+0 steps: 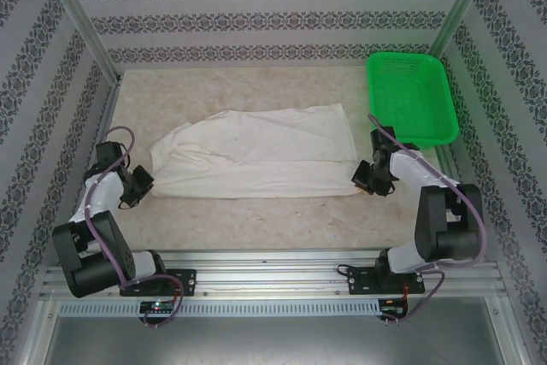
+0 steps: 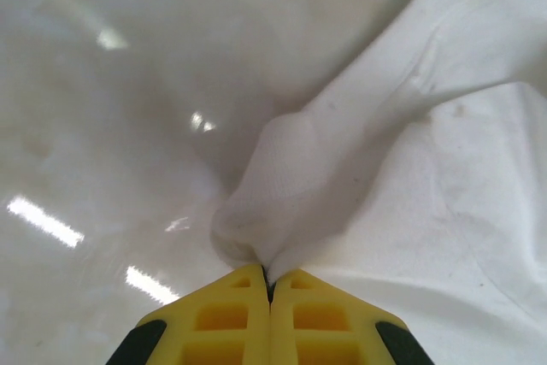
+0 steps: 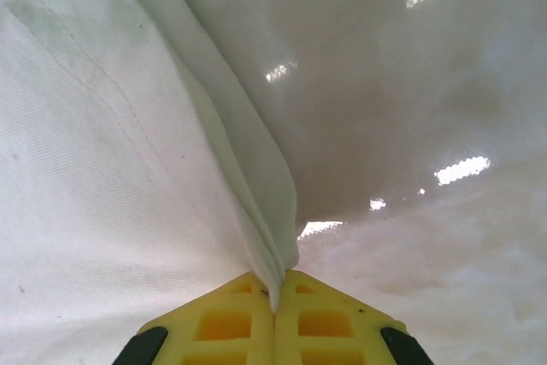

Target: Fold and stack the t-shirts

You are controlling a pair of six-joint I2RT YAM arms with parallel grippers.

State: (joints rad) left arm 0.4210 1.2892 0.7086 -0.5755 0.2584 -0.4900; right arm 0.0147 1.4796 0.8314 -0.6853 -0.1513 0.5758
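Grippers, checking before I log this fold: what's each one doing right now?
Left gripper: shut on the t-shirt, pinching its left end.
Right gripper: shut on the t-shirt, pinching its right edge.

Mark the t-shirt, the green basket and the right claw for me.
t-shirt (image 1: pixel 256 156), top view, middle of the cloth.
green basket (image 1: pixel 373 96), top view, left rim.
right claw (image 3: pixel 274 293), right wrist view, between the pinching fingertips.

The t-shirt (image 1: pixel 256 156) is creamy white. The basket (image 1: pixel 410 96) is bright green. The bench (image 1: pixel 256 91) is pale, speckled beige.
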